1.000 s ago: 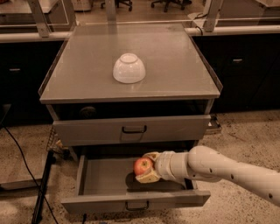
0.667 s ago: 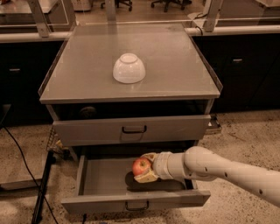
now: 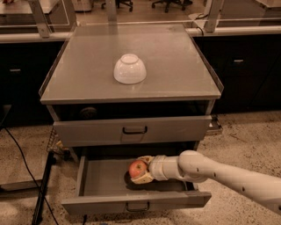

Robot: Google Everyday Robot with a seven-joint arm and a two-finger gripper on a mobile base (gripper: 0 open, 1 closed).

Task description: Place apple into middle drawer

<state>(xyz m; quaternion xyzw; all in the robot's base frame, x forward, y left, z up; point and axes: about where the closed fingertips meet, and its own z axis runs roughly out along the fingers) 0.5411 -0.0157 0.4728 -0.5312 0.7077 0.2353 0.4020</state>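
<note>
Lab or office workspace: grey metal cabinet [image 3: 175, 130], swivel-chair bases [image 3: 117, 4] beyond tabletop's [image 3: 175, 66] far edge; gripper [image 3: 141, 169] holds apple [image 3: 137, 168] in middle drawer [image 3: 102, 176]

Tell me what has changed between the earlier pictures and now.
The gripper, still shut on the apple, has carried it slightly to the left and a little lower inside the open middle drawer. Nothing was let go. The white bowl and the closed upper drawer stayed as they were.
</note>
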